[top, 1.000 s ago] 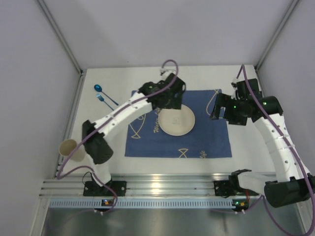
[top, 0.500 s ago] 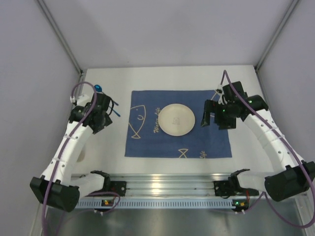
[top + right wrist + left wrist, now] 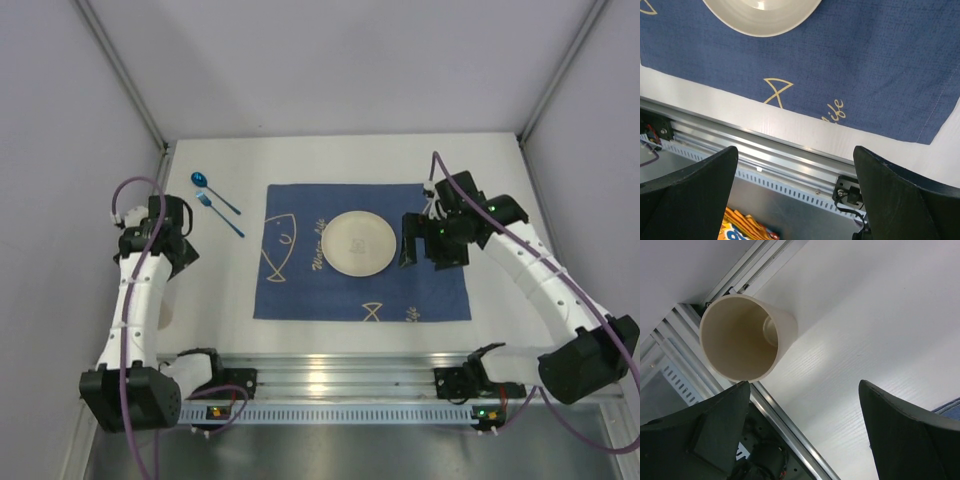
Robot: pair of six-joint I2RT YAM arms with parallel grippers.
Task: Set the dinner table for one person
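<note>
The dinner table (image 3: pixel 480 165) is the white tabletop that spans the enclosure floor, from the arm bases to the far wall. It carries a blue mat (image 3: pixel 420 290) with a cream plate (image 3: pixel 358 243) on top.

Left gripper (image 3: pixel 802 385): jaws spread wide, nothing between them. It hangs over the near-left part of the table. In its wrist view only the two dark fingertips show, and the bottom edge cuts off the rest. A cream cup (image 3: pixel 740 337) stands at the table edge beside the rail (image 3: pixel 785 425), its mouth facing the camera. From above, the left arm (image 3: pixel 140 300) hides nearly all of the cup.

Right gripper (image 3: pixel 795 148): jaws spread wide, empty, above the mat just right of the plate. Its wrist view crops the plate at the top edge and shows part of the mat's cream lettering. A bright orange and yellow item (image 3: pixel 740 230) below the rail cannot be identified.

A blue spoon (image 3: pixel 200 180) and fork (image 3: pixel 215 210) lie left of the mat, too small for any detail to show.
</note>
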